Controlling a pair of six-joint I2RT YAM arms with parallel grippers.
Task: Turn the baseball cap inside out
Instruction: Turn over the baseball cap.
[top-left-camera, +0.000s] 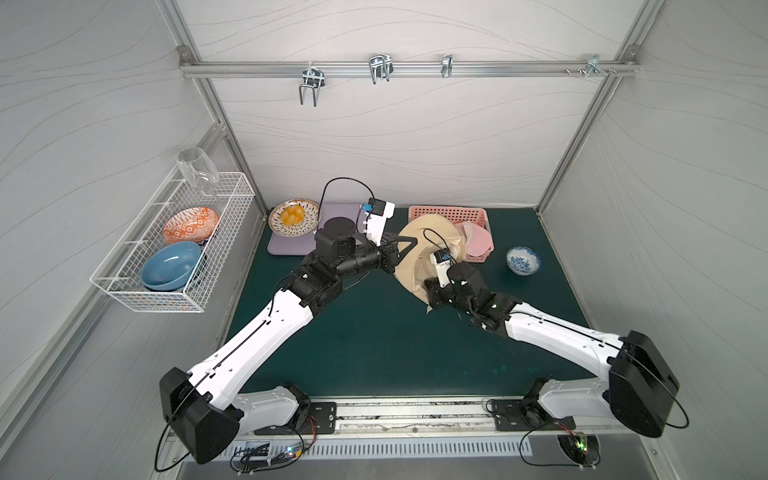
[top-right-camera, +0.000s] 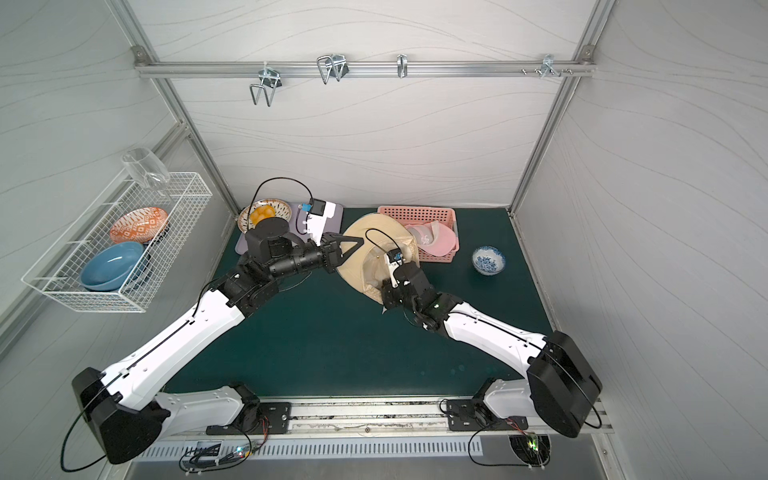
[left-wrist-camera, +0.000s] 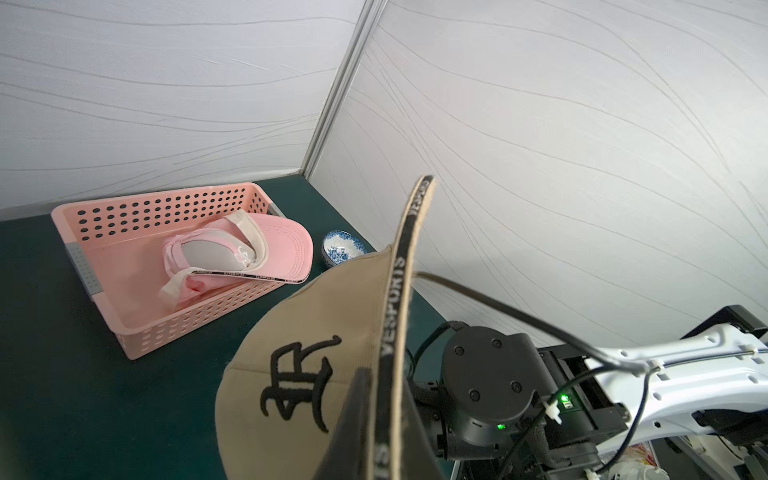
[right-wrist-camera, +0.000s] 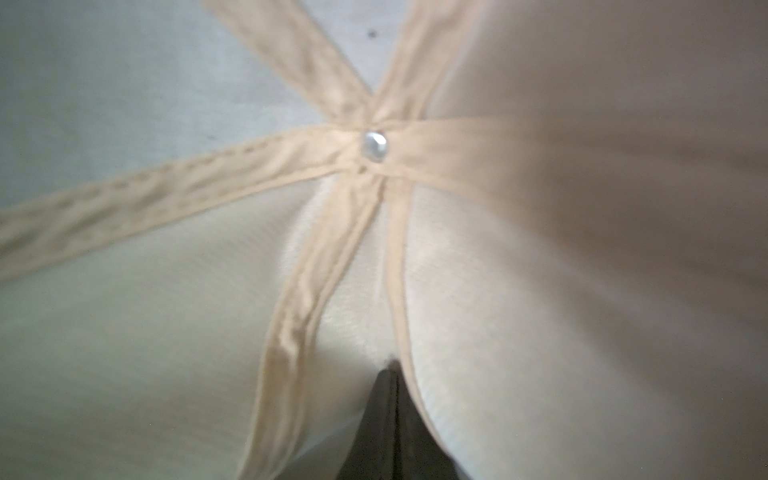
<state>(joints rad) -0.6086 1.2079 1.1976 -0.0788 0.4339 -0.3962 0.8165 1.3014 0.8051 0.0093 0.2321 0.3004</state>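
- Left end effector (top-left-camera: 413, 240) is clamped tight on the cap (top-left-camera: 419, 226) at its rim. Its black fingers point level across the middle, and the arm stretches in a long diagonal from its base.
- Right end effector (right-wrist-camera: 392, 386) is buried inside the crown, fingers nearly together but opening, with the pale lining around the tips. Its arm comes in on the opposite diagonal, wrist tucked into the opening.
- Cap's held up between the two arms, over the dark green tabletop (top-left-camera: 374, 345), close by the pink basket (left-wrist-camera: 166, 208).
- Outside it's tan ribbed cloth with a black stitched letter, and a black band (left-wrist-camera: 397, 291) with pale lettering runs along the rim.
- Inside, blurred but readable, are soft cream panels, with tan seam tapes crossing like spokes at a small silver rivet (right-wrist-camera: 374, 146).
- Basket's hard plastic, punched with round holes, with a pink cap (left-wrist-camera: 286, 249) lying in it. A little blue-and-white bowl (left-wrist-camera: 343, 249) sits beside it.
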